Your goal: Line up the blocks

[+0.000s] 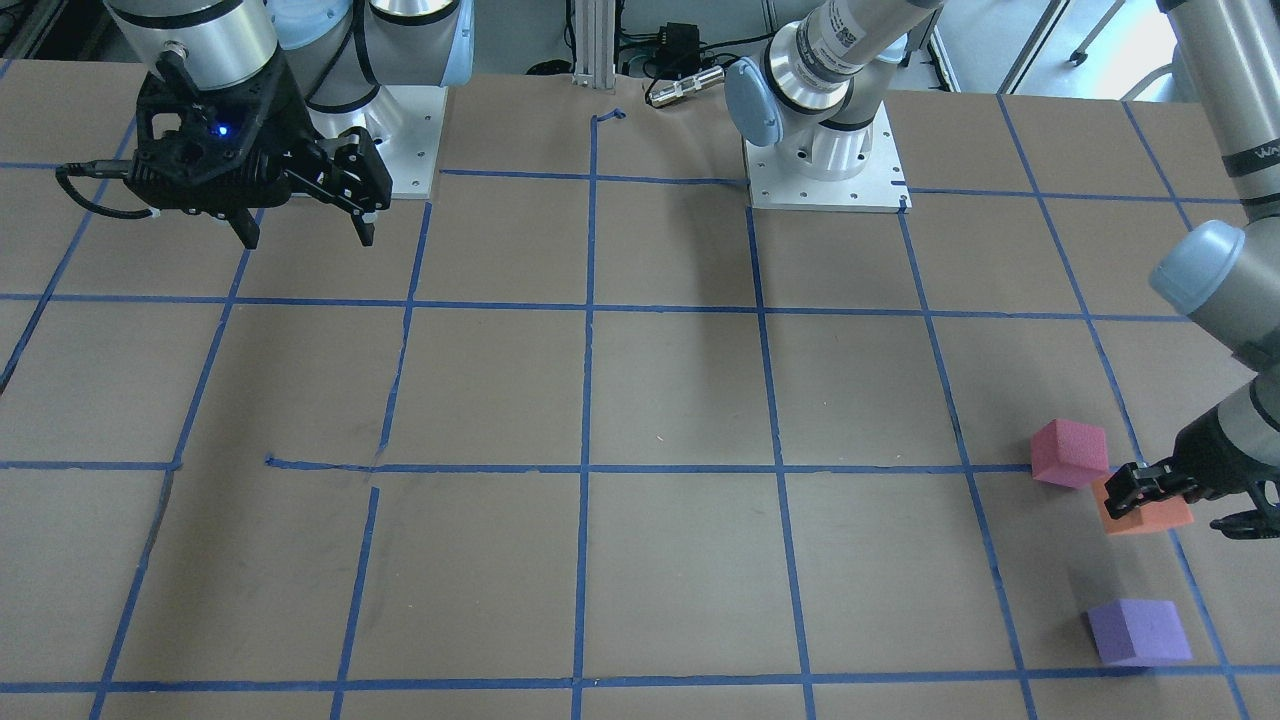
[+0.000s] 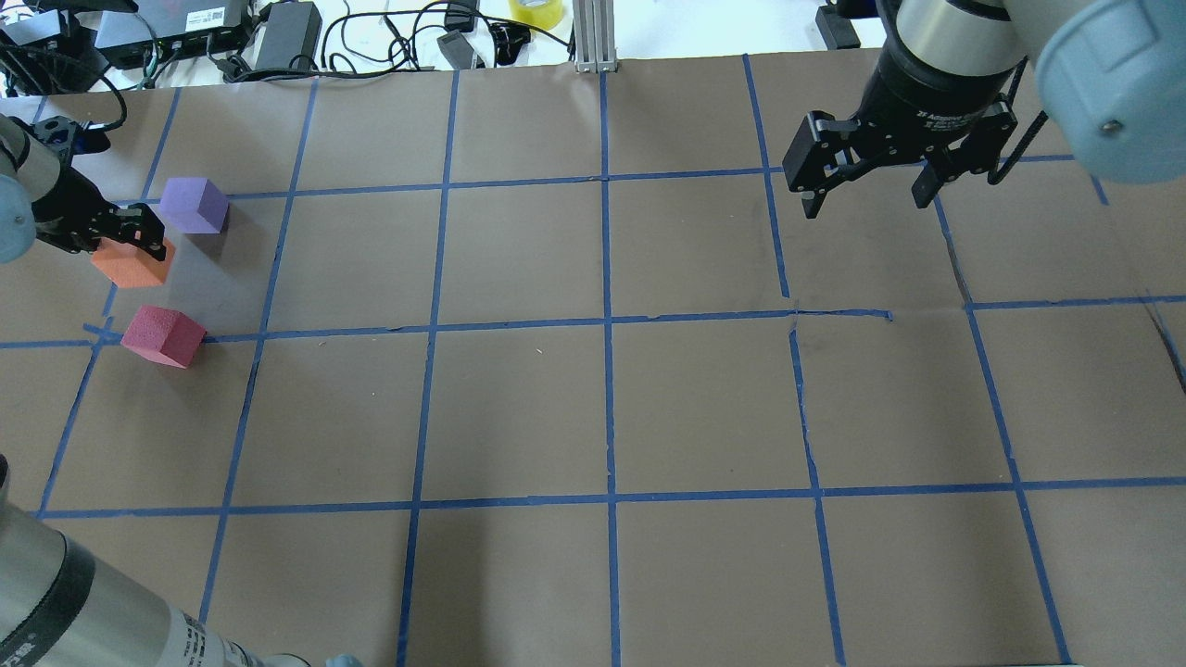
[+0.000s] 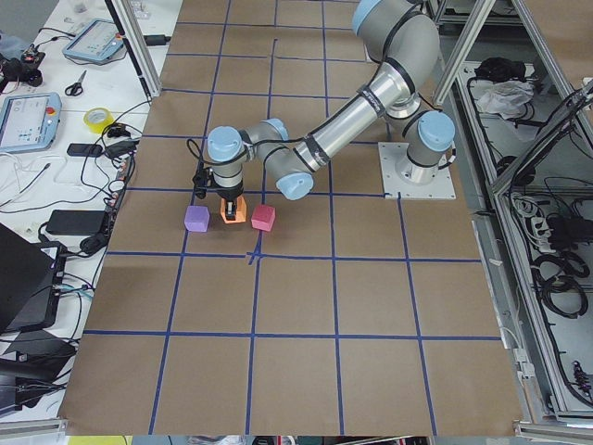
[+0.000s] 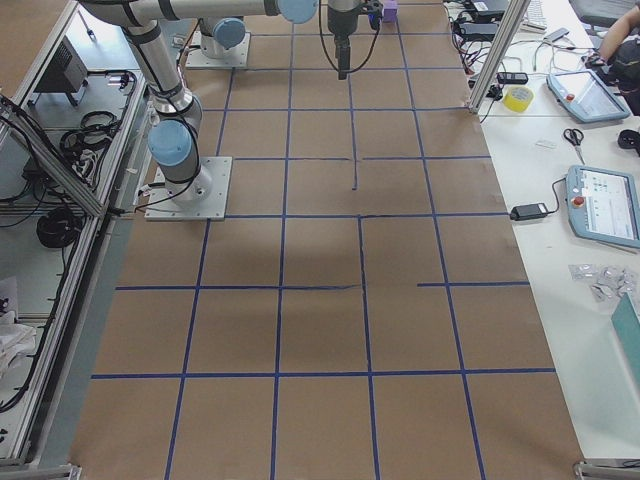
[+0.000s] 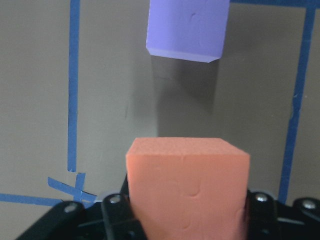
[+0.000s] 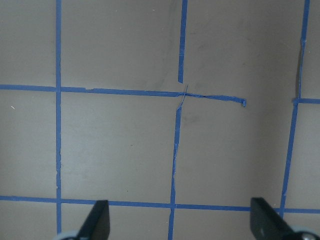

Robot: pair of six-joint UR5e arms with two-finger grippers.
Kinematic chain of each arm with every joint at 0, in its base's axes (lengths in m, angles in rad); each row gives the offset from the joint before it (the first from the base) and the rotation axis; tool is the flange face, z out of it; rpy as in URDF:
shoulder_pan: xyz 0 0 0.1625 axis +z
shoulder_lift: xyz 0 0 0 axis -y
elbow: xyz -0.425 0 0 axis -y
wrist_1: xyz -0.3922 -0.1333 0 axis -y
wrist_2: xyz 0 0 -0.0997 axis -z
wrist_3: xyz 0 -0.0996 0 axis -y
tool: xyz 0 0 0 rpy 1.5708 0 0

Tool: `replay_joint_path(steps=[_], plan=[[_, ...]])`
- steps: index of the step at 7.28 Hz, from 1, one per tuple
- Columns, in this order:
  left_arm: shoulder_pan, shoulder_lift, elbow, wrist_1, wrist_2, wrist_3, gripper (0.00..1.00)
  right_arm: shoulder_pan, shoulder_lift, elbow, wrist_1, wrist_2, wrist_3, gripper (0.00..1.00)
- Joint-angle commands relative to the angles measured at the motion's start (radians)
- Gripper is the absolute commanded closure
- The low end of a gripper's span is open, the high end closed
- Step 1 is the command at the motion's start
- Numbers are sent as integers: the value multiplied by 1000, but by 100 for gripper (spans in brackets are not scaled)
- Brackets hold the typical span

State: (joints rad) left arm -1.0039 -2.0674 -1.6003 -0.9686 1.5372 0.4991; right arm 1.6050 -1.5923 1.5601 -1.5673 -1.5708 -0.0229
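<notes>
My left pincer (image 2: pixel 139 241) is closed on the orange block (image 5: pixel 187 190), across opposite flat faces. Matte, pitted foam, square-edged: I judge it light, soft and grippy, wanting a gentle squeeze. From overhead, the purple block (image 2: pixel 193 206) sits at its one o'clock, the pinkish-red block (image 2: pixel 164 336) at five. My right pincer (image 2: pixel 866 204) hangs spread, empty.

The orange block (image 5: pixel 187 190), purple block (image 5: pixel 186 27) and pinkish-red block (image 1: pixel 1070 452) are seen as matt foam, the orange face faintly dimpled. The table (image 2: pixel 519 408) is covered in matt brown paper, smooth and lined with blue tape (image 2: pixel 607 408) that is creased in places. The right gripper (image 1: pixel 308 238) is finished in matt black, the arm tube (image 1: pixel 835 40) in brushed silver metal, the joint cap (image 1: pixel 752 102) in glossy pale-blue plastic
</notes>
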Motion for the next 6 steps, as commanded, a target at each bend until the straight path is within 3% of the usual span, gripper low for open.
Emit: replay_joint_path(steps=[1,6], plan=[[2,-36,-13,34,-37,6,100,-1,0,0,0,0,0,0],[2,-92,-26,116,-49,35,100,-1,-3,0,1,-9,-2,0]])
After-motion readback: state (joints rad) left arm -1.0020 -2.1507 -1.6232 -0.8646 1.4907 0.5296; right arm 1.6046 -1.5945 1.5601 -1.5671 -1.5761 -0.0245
